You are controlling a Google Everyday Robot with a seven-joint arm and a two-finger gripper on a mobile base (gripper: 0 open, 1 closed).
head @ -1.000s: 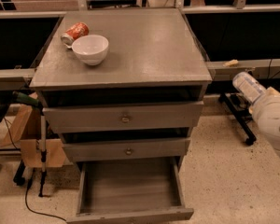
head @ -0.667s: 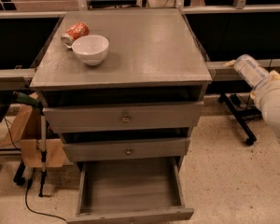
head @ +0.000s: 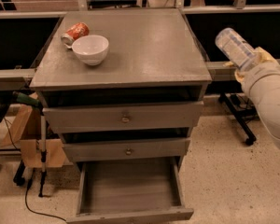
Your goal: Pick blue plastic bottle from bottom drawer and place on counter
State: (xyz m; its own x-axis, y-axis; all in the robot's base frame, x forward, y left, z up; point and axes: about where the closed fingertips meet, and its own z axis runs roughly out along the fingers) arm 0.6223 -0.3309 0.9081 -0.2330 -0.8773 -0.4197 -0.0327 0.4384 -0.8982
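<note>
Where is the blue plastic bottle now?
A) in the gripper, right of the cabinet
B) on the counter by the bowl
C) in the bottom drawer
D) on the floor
A: the gripper holds the blue plastic bottle in the air, right of the counter.

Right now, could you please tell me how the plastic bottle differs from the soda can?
The bottle is clear and pale bluish; the can is orange-red. The bottle is in the air, tilted, held by the gripper to the right of the counter; the can lies on its side on the counter, beside the white bowl. Neither one stands upright.
</note>
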